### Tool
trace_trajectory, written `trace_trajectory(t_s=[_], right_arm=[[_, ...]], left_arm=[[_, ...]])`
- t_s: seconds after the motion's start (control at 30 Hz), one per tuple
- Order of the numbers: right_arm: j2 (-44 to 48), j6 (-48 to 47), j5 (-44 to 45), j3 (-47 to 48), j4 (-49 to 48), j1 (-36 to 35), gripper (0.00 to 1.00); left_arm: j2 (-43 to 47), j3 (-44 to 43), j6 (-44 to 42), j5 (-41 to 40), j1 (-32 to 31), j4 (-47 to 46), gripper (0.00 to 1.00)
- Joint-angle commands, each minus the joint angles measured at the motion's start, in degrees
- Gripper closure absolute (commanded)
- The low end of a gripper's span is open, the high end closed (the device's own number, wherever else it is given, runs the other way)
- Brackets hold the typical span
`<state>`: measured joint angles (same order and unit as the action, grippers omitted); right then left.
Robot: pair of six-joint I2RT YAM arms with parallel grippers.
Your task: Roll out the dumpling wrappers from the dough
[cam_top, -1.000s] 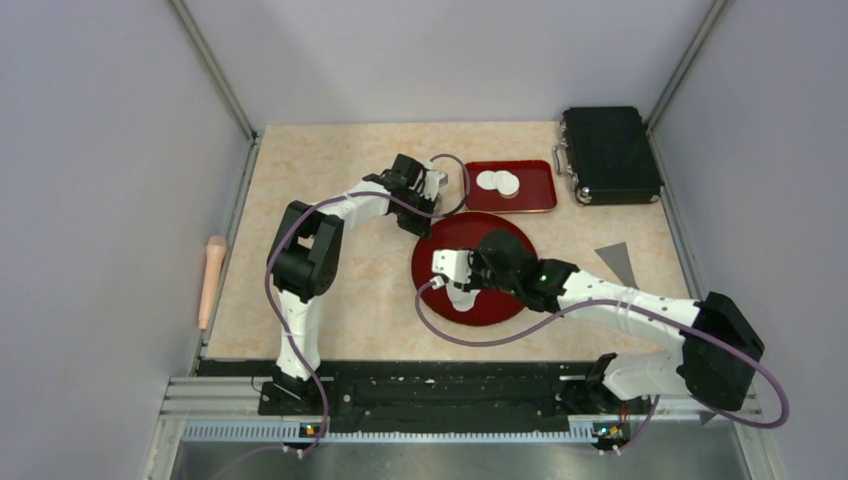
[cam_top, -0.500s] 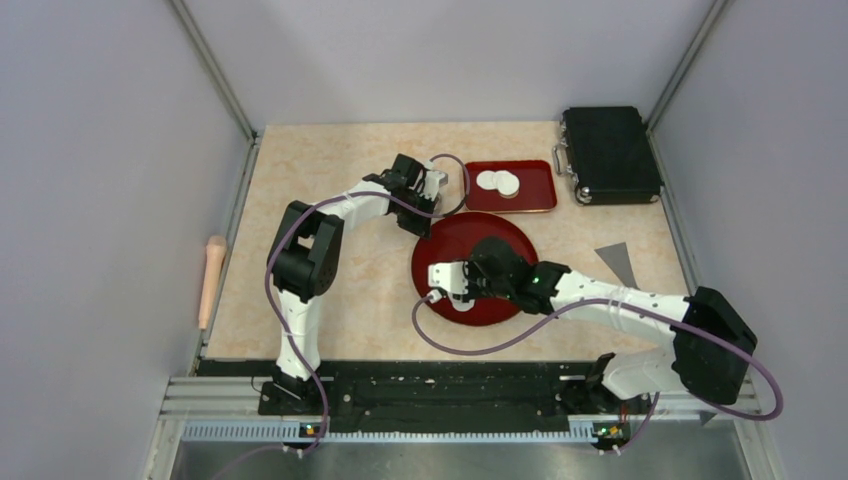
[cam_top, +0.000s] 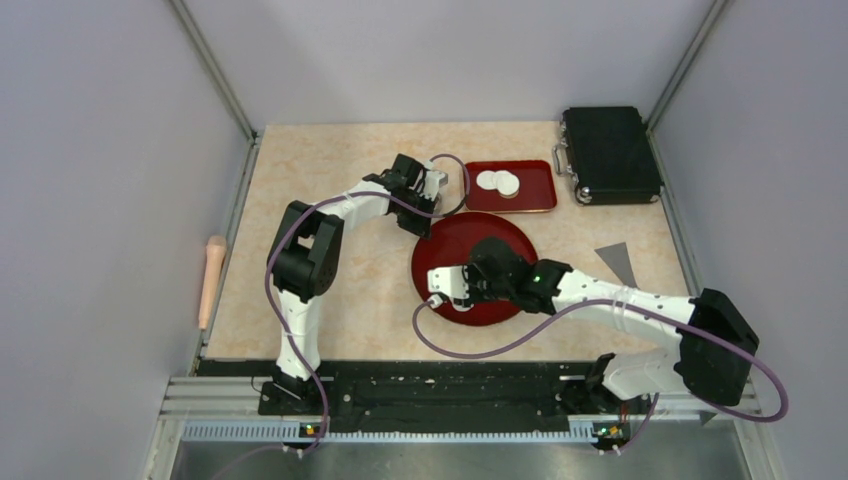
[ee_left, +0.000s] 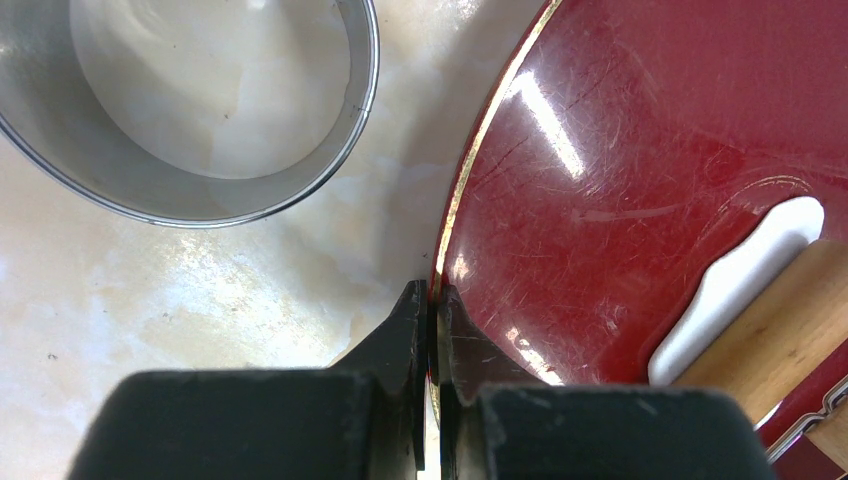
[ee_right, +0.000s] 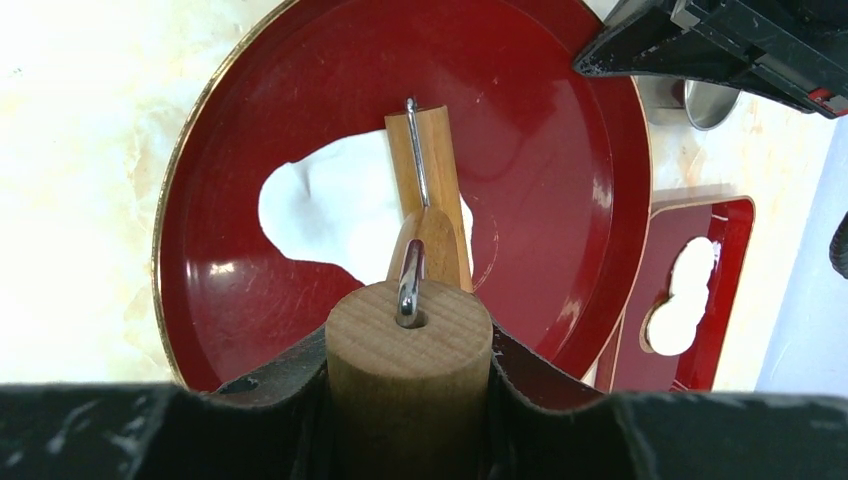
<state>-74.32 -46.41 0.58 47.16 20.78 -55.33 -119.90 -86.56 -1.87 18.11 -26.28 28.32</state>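
- At about 8 o'clock on the round red lacquered plate, seen from above, the right gripper is clamped around the round handle of a small wooden roller on a metal wire frame.
- Beyond the handle, the roller's barrel lies across the soft white dough sheet. The sheet sits flattened and ragged-edged in the plate's middle, spreading mostly toward 9 o'clock of the barrel in the right wrist view.
- Over the last second that arm has drawn the roller from the plate's centre toward 7 o'clock and then nearly halted. I judge this the end of a pulling stroke that thins the sheet, with more passes likely needed before any cutting.
- At the plate's 11 o'clock rim, the left gripper is pinched tight on the gold-edged lip and has not shifted. It appears to be steadying the plate against the roller's drag.
- At 12 o'clock from those fingers stands a round steel cutter ring, near the plate but apart from it.
- At 1 o'clock from the plate, a rectangular red tray holds at least three neat round white dumpling wrappers, slightly overlapping.
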Motion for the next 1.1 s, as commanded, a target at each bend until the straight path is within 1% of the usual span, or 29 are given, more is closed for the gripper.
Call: trace_trajectory(t_s=[0.0, 0.5, 0.7, 1.07], right_arm=[[-3.4, 4.5, -13.5, -2.0, 18.7, -2.7, 1.00], [-2.7, 5.3, -15.8, -1.8, 22.9, -3.6, 1.00], [-1.3, 5.5, -14.9, -1.4, 23.2, -3.6, 1.00], [4.4, 5.5, -13.2, 2.3, 24.8, -3.5, 1.00]], left_arm=[[-1.6, 1.7, -2.0, -3.7, 0.3, 0.0, 1.00], [-1.6, 1.8, -1.9, -3.7, 0.4, 0.0, 1.00], [-1.7, 1.7, -1.9, -3.8, 0.4, 0.0, 1.00], [-1.9, 1.7, -1.9, -3.9, 0.4, 0.1, 1.00]])
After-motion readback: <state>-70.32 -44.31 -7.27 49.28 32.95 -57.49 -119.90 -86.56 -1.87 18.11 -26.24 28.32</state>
